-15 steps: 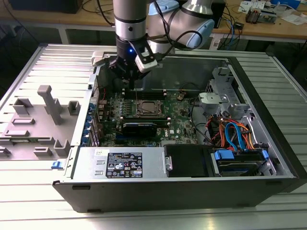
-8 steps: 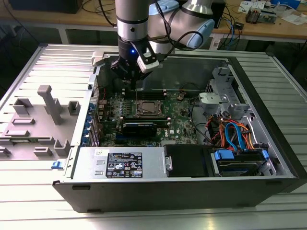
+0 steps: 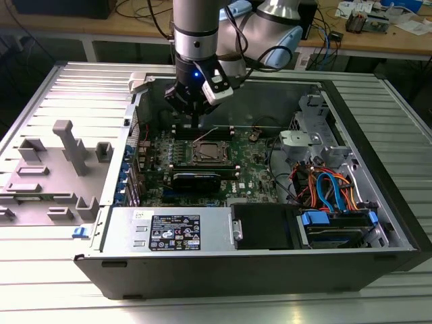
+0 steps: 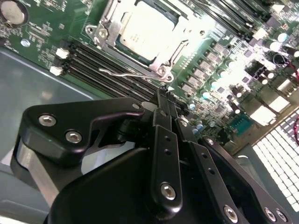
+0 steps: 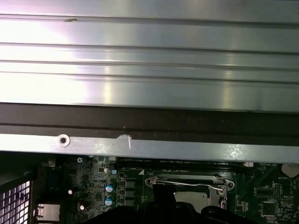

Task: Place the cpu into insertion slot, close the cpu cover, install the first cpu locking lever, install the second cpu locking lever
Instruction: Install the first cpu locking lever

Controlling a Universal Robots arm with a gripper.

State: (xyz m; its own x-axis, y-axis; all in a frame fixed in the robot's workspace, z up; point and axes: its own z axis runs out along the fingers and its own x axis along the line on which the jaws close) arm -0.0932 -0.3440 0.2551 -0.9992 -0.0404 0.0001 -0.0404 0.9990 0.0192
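— Black near wall of the computer case [image 3: 236, 270] closest, standing on the slatted tabletop [image 3: 40, 297]; just behind it, the power supply [image 3: 172, 229]. Starting from the exterior view's left?

— Yes. Grey plastic fixture [image 3: 67, 158] lying outside the case, well apart from the work. Then, inside, the green motherboard [image 3: 256, 179], laid flat and so reachable from above.

— And the cpu [image 4: 142, 30]?

— Near the board's middle, seated flat in the insertion slot [image 4: 160, 71], silvery top up. Cpu cover [image 4: 108, 18] down over it, framing the top through its square opening and, judging by the fit, pinning the edges.

— Fingers [image 4: 164, 135]?

— Pressed together, pinching nothing visible. Gripper [image 4: 162, 91] pointing down at the socket's edge, next to the memory slots [image 4: 93, 60] and just beside the thin wire locking lever [image 4: 122, 72]. Probably closed into one narrow tip for pushing a wire rather than grasping it.

— Latched, that lever?

— Hard to say. Lying along the socket's side, looking slightly raised in the second wrist view, so probably not hooked yet.

— Further toward the exterior view's right?

— Metal drive cage [image 3: 307, 145], then orange and blue cables [image 3: 331, 185], bundled clear of the socket.
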